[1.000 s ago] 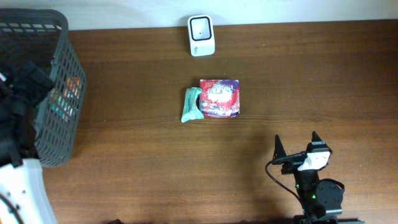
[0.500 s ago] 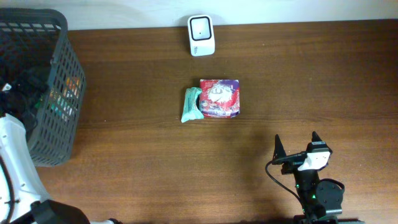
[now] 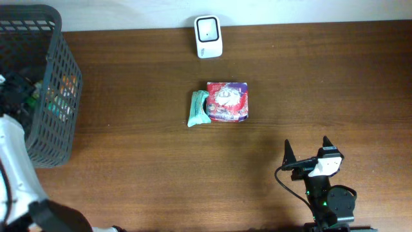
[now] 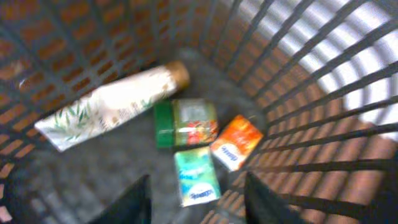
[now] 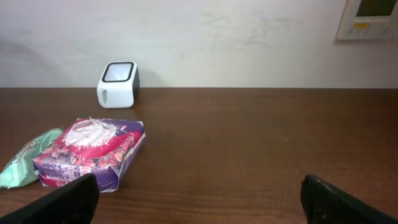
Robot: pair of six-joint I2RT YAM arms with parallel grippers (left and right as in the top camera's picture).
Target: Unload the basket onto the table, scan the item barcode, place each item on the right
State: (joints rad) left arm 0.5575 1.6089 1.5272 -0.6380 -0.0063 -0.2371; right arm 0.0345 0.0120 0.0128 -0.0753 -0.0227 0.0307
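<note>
Left gripper point(image 4: 198, 190), parted and empty, is hovering with the teal packet point(image 4: 194, 173) just ahead (straddle its long sides squarely).

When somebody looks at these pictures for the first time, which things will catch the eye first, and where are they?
The red and purple packet lies in the middle of the table, with a green packet close at its left side. A white scanner stands at the far edge, and the dark mesh basket at the left end holds a pale bottle and an orange packet.
</note>
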